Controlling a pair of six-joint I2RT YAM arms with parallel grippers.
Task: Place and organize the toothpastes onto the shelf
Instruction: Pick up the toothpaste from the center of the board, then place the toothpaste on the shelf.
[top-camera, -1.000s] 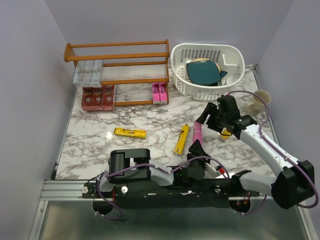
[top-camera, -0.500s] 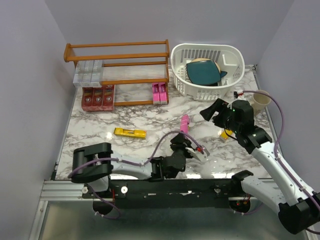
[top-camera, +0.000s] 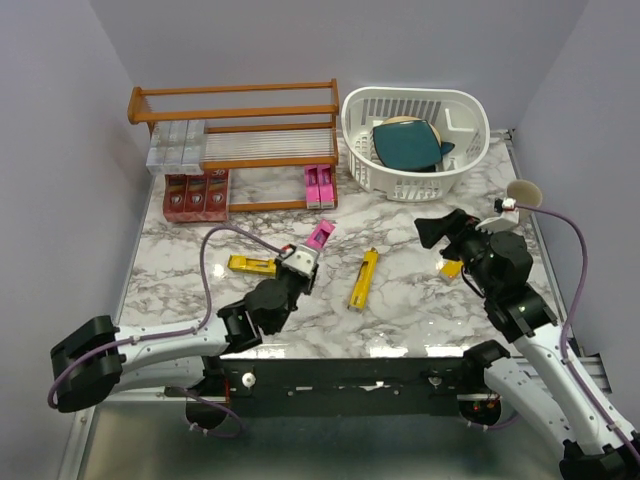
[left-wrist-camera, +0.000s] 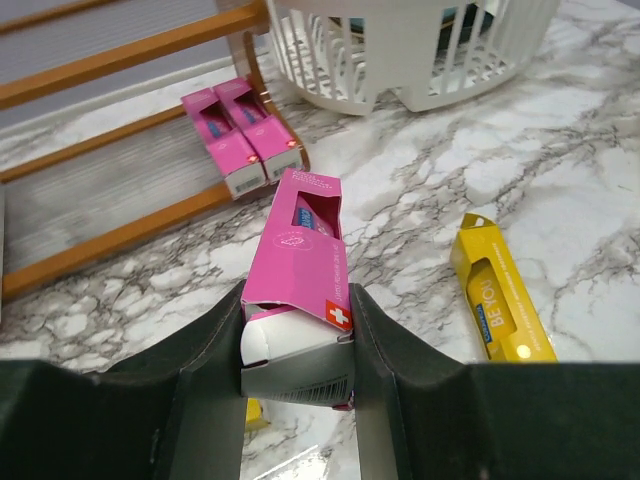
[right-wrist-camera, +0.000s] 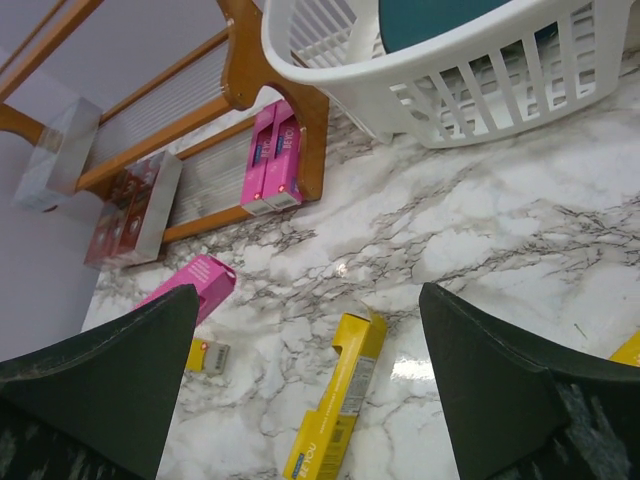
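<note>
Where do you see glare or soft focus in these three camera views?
Top external: sharp, a pale sheen on the marble table near its front edge. Left wrist: the pink carton held in the left end effector is crisp, the fingers dark. Right wrist: small glints on the marble beside the yellow carton; fingers of the right end effector look soft.

The shelf stands at the back left of the tabletop, with the basket just to its right. The upper-tier cartons sit at the shelf's left end. The lower-tier cartons are directly below them, and the lower-tier pair is at the right end. In front, the left tool holds the held carton. The left carton lies beside it, the centre carton to its right, and the right carton near the right tool.
</note>
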